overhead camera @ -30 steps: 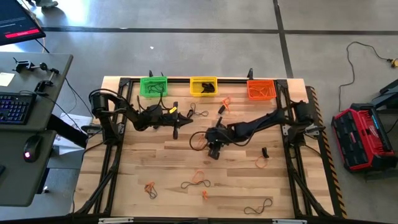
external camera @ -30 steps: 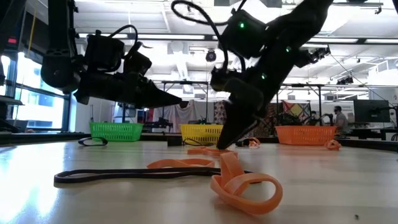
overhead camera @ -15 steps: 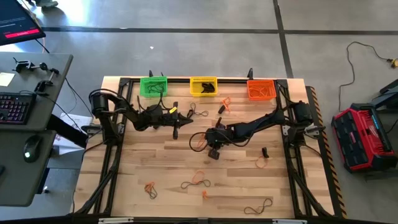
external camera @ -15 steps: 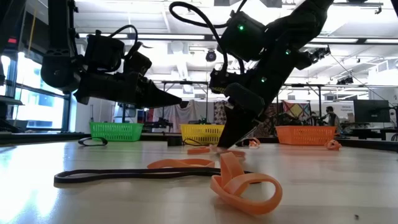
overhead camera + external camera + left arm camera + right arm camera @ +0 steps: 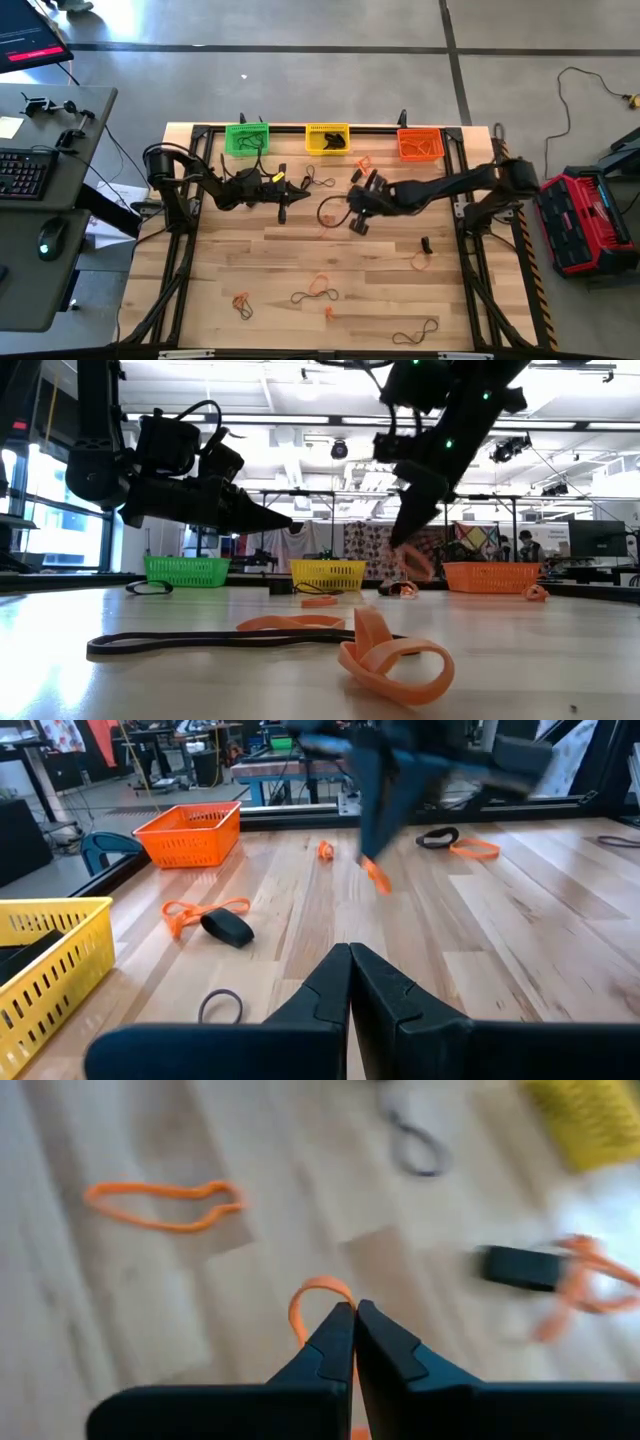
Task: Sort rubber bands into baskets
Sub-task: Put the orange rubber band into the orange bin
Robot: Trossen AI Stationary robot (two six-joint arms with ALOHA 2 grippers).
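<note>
- Right gripper (image 5: 357, 223), lifted off the worktop (image 5: 440, 300) just in front of the yellow basket (image 5: 326, 139), pinches an orange rubber band (image 5: 312, 1302).
- Left gripper (image 5: 283, 211), fingers pressed together, hangs near that basket's front left.
- A black rubber band lies just behind the gap between them.

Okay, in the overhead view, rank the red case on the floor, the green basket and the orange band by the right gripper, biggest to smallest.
1. Red case, clearly largest.
2. Green basket.
3. Orange band beside the right gripper, smallest by far.
</note>
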